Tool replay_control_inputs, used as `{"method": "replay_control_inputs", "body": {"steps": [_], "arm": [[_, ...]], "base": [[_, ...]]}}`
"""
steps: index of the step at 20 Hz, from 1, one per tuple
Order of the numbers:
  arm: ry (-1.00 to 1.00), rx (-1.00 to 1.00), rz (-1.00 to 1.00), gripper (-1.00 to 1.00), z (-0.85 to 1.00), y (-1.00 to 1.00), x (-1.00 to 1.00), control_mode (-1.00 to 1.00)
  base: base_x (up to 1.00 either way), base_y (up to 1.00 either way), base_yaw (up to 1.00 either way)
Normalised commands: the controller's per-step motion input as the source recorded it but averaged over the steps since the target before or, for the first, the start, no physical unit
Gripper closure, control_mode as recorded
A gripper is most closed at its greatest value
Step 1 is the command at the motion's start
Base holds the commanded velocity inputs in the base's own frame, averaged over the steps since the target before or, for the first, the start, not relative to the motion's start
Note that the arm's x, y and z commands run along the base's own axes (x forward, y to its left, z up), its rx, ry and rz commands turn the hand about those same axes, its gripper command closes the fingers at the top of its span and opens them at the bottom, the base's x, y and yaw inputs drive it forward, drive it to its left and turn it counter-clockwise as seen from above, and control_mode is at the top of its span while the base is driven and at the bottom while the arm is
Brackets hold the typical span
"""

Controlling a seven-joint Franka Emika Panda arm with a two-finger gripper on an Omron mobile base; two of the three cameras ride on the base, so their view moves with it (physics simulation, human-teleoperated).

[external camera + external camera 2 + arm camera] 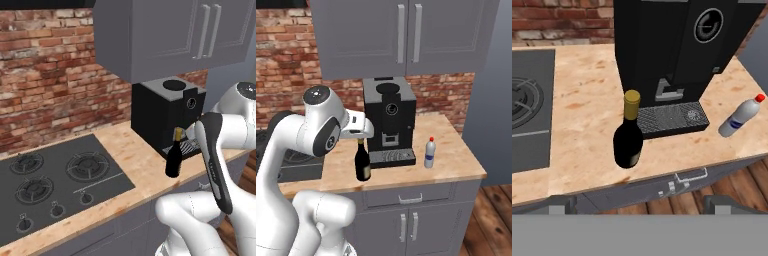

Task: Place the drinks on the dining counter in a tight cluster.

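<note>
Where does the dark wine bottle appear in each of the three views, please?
Left base view: wine bottle right of centre, on the wooden counter, in front of the coffee machine.
Right base view: left of centre, at the machine's front left corner.
Hand view: centre, standing before the drip tray.
Shared landmark: the black coffee machine just behind it.

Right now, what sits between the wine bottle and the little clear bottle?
In the right base view, the coffee machine's drip tray lies between the wine bottle and clear bottle.
</note>
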Motion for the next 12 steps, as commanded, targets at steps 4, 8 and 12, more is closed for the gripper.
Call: {"method": "replay_control_inputs", "body": {"steps": [4, 8, 12], "arm": [[0.0, 0.0, 0.0, -1.0, 0.0, 0.0, 0.0, 1.0], [0.0, 0.02, 0.06, -1.0, -0.14, 0.0, 0.01, -1.0], [-0.03, 0.1, 0.19, -1.0, -0.32, 0.0, 0.12, -1.0]], "base": [[0.0, 0.0, 0.0], [0.0, 0.0, 0.01], [0.0, 0.0, 0.0]]}}
